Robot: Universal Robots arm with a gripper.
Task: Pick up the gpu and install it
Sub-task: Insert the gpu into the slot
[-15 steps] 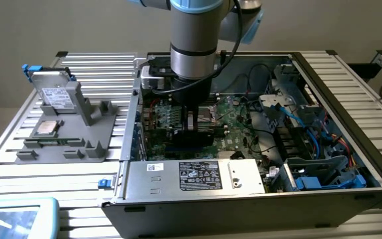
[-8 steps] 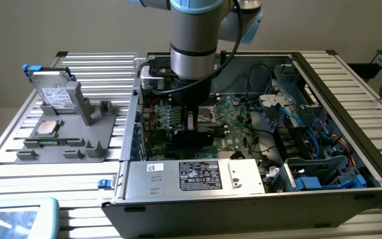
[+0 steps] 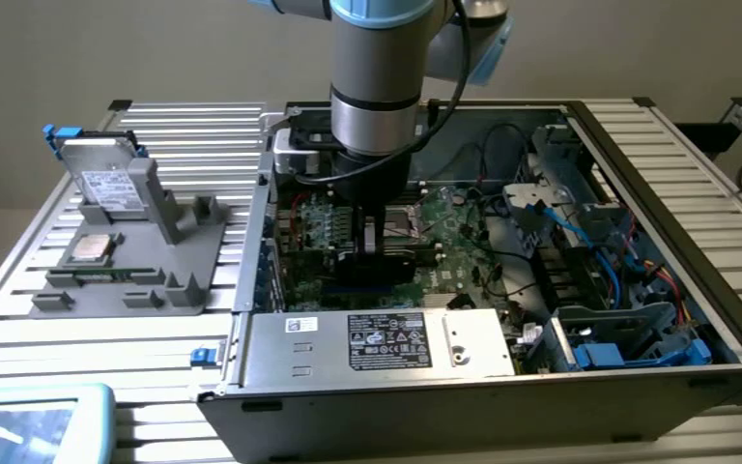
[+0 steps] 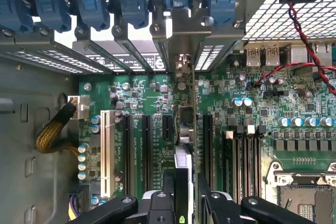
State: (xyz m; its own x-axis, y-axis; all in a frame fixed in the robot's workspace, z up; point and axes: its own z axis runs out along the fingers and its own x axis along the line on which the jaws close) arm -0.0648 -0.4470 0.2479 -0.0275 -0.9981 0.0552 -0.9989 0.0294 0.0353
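Note:
Seen edge-on in the wrist view, the gpu (image 4: 185,124) stands upright over the green motherboard (image 4: 142,98), between the black expansion slots. Its silvery end bracket (image 4: 183,61) reaches up to the case's rear slot openings. My gripper (image 4: 185,203) is shut on the card, with a black finger (image 4: 168,187) on each side of it. In the exterior view, my gripper (image 3: 374,242) hangs straight down inside the open computer case (image 3: 680,242). It holds the black gpu (image 3: 374,269) low over the motherboard (image 3: 448,227). Whether the card's edge sits in a slot is hidden.
A grey power supply box (image 3: 378,340) lies just in front of the card. Loose cables (image 3: 578,242) fill the case's right side in the exterior view. Blue slot clips (image 4: 94,9) line the rear wall. A grey fixture holds a silver drive (image 3: 100,179) and a processor (image 3: 92,247) outside the case.

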